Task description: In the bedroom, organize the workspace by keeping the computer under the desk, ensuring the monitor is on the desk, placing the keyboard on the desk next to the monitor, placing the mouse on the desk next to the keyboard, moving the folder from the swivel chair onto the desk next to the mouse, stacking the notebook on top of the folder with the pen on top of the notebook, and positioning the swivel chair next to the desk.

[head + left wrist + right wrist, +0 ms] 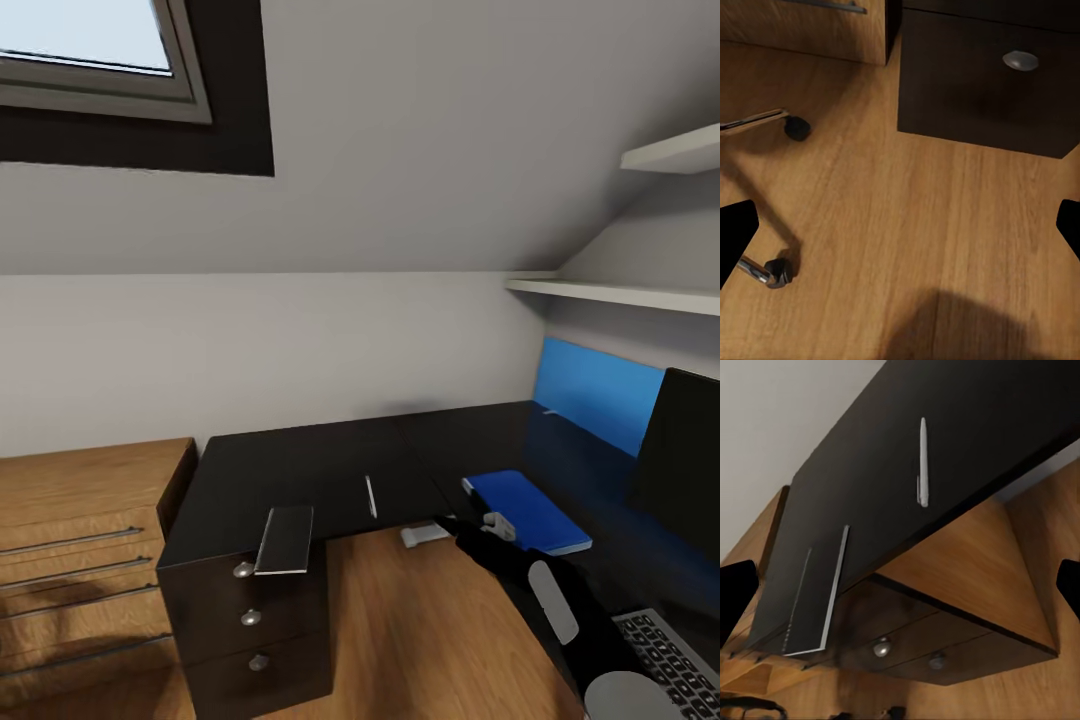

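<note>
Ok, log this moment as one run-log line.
folder: on desk | notebook: desk corner, overhanging edge | pen: on desk, apart | right tool: open, empty | left tool: open over floor

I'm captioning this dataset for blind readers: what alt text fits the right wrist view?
A glossy black desk seen from above, with a pale pen lying near its front edge and a small black notebook at the corner above silver-knobbed drawers. Wooden floor runs beneath.

The tabletop is glossy black, smooth and faintly reflective. Its 3 drawer knobs look like brushed metal. The floor and dresser show warm wood grain. The pen is pale and satiny.
</note>
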Robot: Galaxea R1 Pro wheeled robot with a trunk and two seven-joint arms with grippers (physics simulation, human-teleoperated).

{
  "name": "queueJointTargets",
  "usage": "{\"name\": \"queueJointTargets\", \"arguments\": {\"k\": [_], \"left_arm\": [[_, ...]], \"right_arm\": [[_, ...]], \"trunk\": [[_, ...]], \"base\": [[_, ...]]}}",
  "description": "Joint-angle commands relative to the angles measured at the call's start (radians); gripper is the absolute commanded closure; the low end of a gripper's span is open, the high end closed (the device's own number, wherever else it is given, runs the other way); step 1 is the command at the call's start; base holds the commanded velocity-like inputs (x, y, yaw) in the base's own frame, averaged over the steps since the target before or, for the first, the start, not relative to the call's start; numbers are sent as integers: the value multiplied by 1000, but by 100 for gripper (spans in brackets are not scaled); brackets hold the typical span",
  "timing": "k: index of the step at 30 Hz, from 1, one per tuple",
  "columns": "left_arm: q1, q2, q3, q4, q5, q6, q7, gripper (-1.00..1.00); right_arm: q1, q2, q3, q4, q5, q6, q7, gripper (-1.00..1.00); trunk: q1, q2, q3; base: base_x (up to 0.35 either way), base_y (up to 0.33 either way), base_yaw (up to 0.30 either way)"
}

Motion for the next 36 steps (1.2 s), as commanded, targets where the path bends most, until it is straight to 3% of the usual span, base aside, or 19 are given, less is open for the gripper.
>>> {"name": "queueJointTargets", "arguments": {"k": [1,10,36], "left_arm": [[-1,0,3,0,-5,-2,2,-100],[-1,-1,2,1,-6,-2,2,-100],[-1,-5,-1,0,-8,-2,2,-100]], "right_arm": [[-1,5,-2,0,-4,7,1,-100],[-1,37,-2,2,-2,-31,0,-100],[-1,42,-2,8,-3,-62,2,-100]], "trunk": [[0,-1,-1],[0,-1,-4],[0,-1,-27]], "base": [[-1,2,99],[0,1,161],[0,0,228]]}}
